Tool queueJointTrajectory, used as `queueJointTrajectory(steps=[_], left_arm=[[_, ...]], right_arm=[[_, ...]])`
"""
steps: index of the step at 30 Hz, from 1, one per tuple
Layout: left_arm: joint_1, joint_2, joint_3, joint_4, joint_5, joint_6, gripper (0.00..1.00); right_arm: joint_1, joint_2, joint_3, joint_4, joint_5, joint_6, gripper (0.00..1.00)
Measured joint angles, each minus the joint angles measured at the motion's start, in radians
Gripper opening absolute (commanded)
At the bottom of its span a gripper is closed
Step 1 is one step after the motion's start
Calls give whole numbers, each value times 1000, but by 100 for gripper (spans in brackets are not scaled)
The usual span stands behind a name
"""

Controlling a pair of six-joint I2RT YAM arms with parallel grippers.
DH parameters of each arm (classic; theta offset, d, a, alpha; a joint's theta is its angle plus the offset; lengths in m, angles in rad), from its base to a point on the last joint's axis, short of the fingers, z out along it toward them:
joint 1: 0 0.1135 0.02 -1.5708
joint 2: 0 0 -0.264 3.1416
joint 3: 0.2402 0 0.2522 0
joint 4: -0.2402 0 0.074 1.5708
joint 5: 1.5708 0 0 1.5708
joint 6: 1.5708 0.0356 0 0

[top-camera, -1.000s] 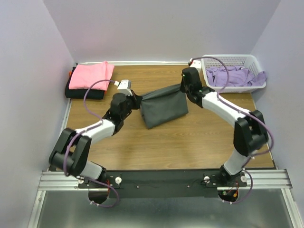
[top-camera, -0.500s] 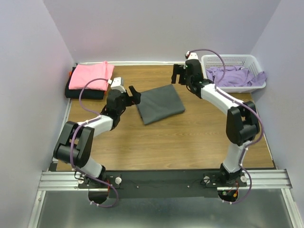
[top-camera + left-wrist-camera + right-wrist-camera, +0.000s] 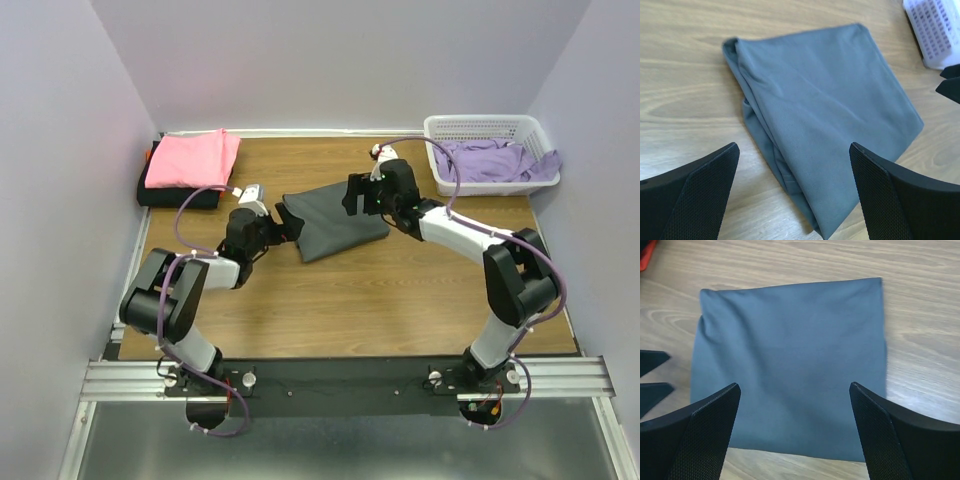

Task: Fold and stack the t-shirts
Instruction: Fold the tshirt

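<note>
The left end effector and right end effector are open, empty; the grey shirt lies folded on the surface between them; its bunched edge may be loose; a thin pinch could undo it.

Wood-grain table – pale lilac walls on three sides – aluminium rail at near edge, even light.

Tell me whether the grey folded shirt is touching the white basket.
Apart. The left wrist view shows bare table between the grey shirt and the basket.
</note>
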Motion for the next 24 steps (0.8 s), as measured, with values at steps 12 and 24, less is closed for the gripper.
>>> queueJointTrajectory(steps=[12,24], left_arm=[[-37,100,16,-11,0,-65,98],[-82,119,77,-108,-63,-111,98]], right_arm=[[8,69,-29,56,-48,0,95],[8,97,-68,70,-52,0,95]])
